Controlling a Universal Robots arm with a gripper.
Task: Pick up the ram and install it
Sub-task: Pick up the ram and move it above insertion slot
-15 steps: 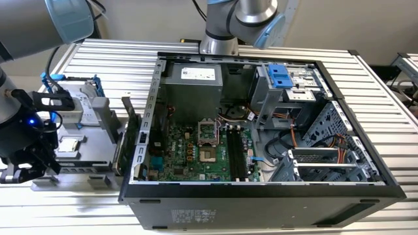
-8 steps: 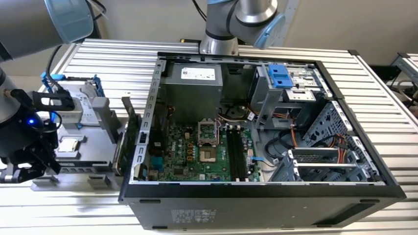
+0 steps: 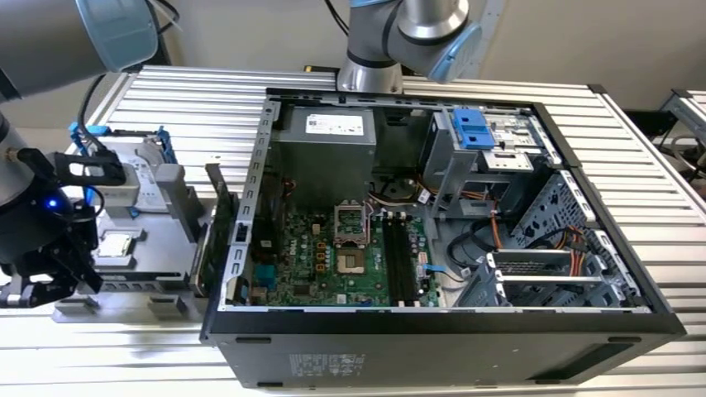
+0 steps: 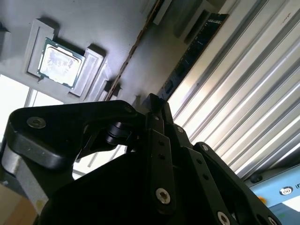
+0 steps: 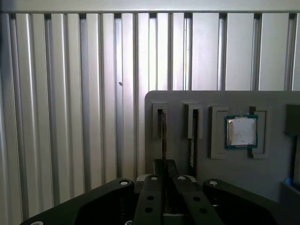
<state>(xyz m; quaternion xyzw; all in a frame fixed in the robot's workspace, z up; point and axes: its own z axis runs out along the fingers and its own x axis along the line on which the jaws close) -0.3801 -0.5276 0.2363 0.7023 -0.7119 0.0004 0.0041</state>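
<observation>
The black gripper (image 5: pixel 164 162) pinches its fingers (image 5: pixel 158 169) narrowly on the ram (image 5: pixel 162 133), a thin dark circuit-board stick. Probably light, stiff, fragile; its edges suit gripping.

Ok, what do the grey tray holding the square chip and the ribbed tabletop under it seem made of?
The flat grey holder tray looks like matte plastic: dull, even grey, with moulded pockets. The ribbed silver tabletop looks like bare aluminium, probably: parallel slats with bright streaks of glare.
</observation>
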